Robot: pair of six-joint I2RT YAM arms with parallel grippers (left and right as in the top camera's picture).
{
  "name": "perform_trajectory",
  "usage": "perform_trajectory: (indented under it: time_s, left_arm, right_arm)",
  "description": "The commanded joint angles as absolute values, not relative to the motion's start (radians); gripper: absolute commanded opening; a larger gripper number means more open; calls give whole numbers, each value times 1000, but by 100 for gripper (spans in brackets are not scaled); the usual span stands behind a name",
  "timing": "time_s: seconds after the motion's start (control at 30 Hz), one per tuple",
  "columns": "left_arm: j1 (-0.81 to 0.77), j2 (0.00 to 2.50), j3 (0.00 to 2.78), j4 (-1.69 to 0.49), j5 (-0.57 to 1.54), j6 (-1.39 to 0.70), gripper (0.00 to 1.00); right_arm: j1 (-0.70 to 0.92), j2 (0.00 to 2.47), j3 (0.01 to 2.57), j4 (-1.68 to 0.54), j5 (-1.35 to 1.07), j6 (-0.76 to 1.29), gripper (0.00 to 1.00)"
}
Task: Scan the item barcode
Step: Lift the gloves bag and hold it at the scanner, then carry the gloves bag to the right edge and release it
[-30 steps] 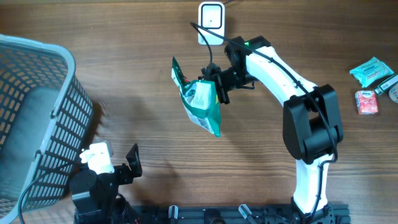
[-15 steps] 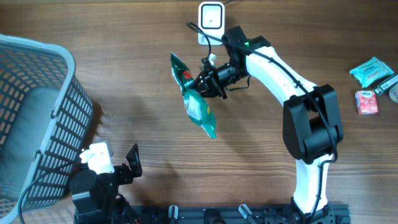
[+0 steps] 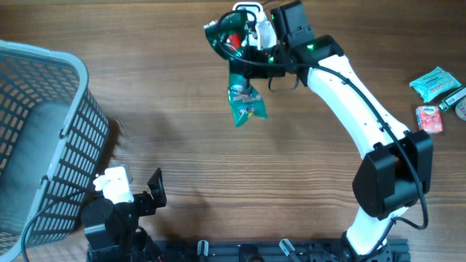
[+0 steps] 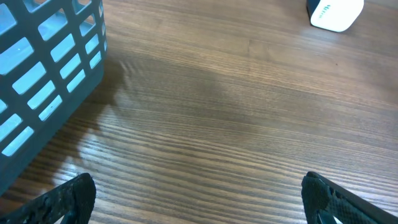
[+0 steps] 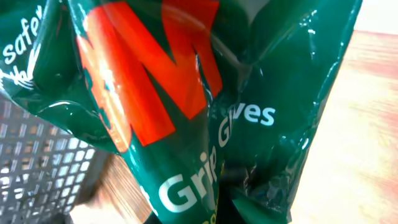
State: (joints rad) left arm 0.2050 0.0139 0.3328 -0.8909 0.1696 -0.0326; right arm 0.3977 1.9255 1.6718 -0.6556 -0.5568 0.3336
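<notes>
Tabletop point(image 3: 167, 138): brown wood grain, filling the overhead view and carrying everything else.
Basket point(image 3: 44, 145): grey-blue plastic with slotted walls, at the left edge. One latticed corner shows in the left wrist view.
Right arm point(image 3: 349, 87): white with black joints, reaching from the near right edge across to the far centre.
Green bag point(image 3: 244, 102): glossy pouch with large red and white lettering, held clear of the tabletop at the far centre. Its upper part is bunched up just beside the scanner and its lower end hangs toward the near side. It fills the right wrist view.
Right hand point(image 3: 246, 58): clamped tight on the green bag near its upper part, only its fingertips hidden by the foil.
Left hand point(image 4: 199, 202): low at the near left, beside the basket, spread fully wide with nothing between its black fingertips point(image 4: 68, 196).
Scanner point(image 4: 336, 14): small white box on the tabletop at the far centre, largely covered from overhead by the bag and right hand.
Teal packet point(image 3: 435, 81) and pink packet point(image 3: 429, 119): at the right edge, well apart from the bag.
</notes>
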Motion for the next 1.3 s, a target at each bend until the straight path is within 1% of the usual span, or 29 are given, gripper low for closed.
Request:
perform_trajectory:
  time_s: [0.0, 0.13, 0.23, 0.33, 0.63, 0.73, 0.87, 1.07, 1.13, 1.27]
  left_arm:
    - [212, 7, 332, -888, 167, -42, 100]
    - [212, 7, 332, -888, 167, -42, 100]
    - [212, 7, 332, -888, 167, -42, 100]
    - [212, 7, 332, -888, 167, -42, 100]
    - [212, 7, 332, -888, 167, -42, 100]
    - [212, 7, 332, -888, 167, -42, 100]
    - [212, 7, 332, -888, 167, -42, 100]
    - [212, 7, 332, -888, 167, -42, 100]
    - [212, 7, 332, -888, 167, -42, 100]
    - [212, 7, 332, -888, 167, -42, 100]
  right_arm:
    - [397, 1951, 1676, -545, -665, 323, 4]
    - [397, 1967, 1676, -348, -649, 345, 4]
    - [397, 1991, 1678, -236, -438, 371, 4]
    - [395, 2055, 1716, -143, -336, 366, 4]
    - [390, 2372, 2123, -131, -46, 280, 4]
    - [383, 2440, 2182, -86, -19, 233, 4]
    - [383, 2478, 2186, -16, 15, 131, 5]
    - [383, 2482, 2194, -63, 4, 104, 4]
    - [384, 2481, 2238, -126, 3, 104, 4]
    - [356, 2430, 2429, -482, 54, 106, 4]
